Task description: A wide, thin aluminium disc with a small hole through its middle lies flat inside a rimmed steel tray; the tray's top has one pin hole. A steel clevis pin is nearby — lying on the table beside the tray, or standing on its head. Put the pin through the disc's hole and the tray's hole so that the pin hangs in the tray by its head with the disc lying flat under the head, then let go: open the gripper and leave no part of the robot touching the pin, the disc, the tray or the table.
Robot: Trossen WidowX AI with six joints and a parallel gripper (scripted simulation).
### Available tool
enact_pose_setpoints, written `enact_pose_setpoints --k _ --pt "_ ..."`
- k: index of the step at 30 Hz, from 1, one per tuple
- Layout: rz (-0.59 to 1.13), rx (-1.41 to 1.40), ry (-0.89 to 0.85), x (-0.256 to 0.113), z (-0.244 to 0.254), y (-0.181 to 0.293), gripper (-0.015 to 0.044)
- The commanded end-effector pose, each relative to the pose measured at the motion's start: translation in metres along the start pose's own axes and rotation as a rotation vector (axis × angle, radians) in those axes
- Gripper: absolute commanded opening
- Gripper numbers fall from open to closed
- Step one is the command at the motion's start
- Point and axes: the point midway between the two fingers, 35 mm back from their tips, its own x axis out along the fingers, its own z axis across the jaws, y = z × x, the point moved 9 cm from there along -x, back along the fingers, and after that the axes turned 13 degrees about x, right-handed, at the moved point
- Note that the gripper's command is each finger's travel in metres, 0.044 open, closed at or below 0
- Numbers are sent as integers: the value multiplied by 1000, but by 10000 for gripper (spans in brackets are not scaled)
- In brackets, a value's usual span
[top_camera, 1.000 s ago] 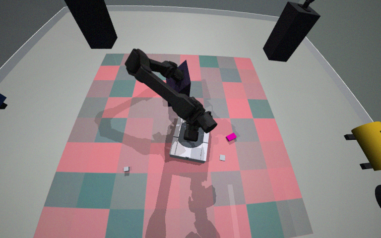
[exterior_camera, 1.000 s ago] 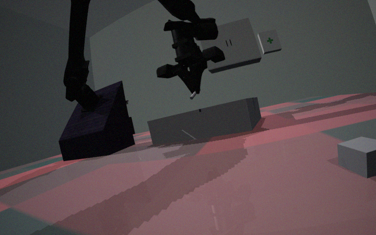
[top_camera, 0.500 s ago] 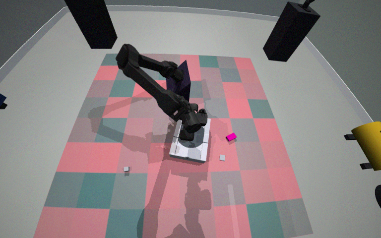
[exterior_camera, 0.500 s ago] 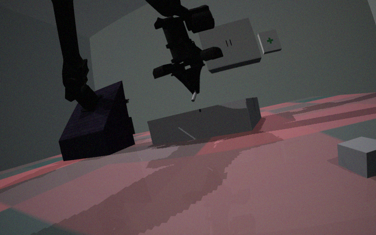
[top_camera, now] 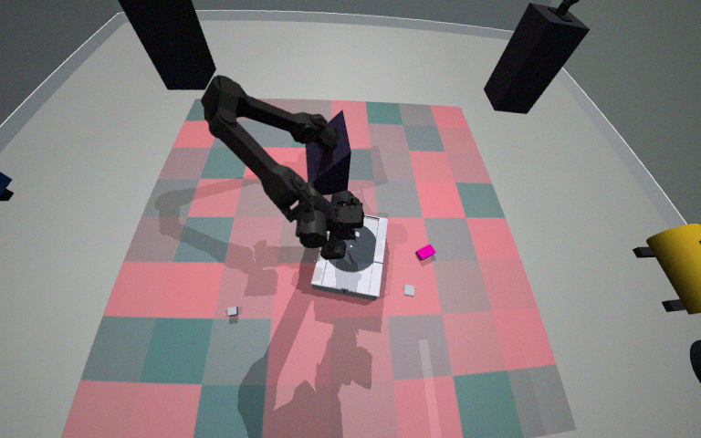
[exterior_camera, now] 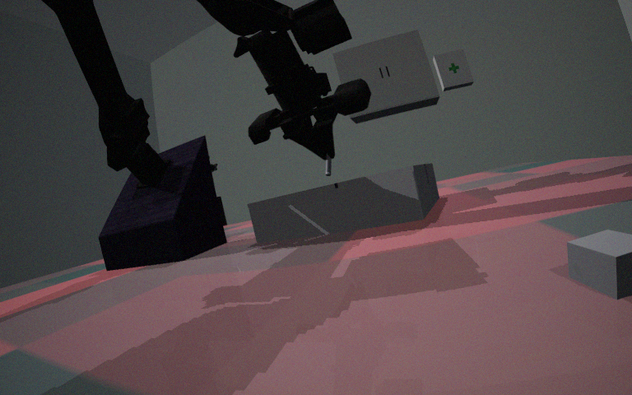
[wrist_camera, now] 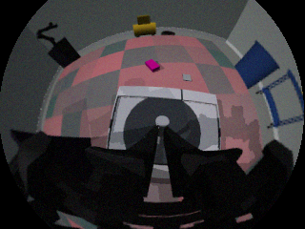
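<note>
Checkered mat [top_camera: 137, 288] [exterior_camera: 419, 344] [wrist_camera: 107, 62] carries the tray [top_camera: 319, 281] [exterior_camera: 335, 209] [wrist_camera: 210, 138] and blocks.

Dim grey-green walls surround the room; a pale cabinet [exterior_camera: 388, 74] hangs beside a smaller box [exterior_camera: 453, 69] bearing a green cross.

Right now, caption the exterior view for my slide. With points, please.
Claw [exterior_camera: 328, 157] gripping a steel pin [exterior_camera: 328, 166], hanging near upright above the tray [exterior_camera: 335, 209].
</note>
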Motion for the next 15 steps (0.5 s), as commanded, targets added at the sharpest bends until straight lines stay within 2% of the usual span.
enact_pose_setpoints --k 1,15 --pt "-105 -13 -26 1 -2 13 0" --pt "-418 -33 -105 12 -12 51 0"
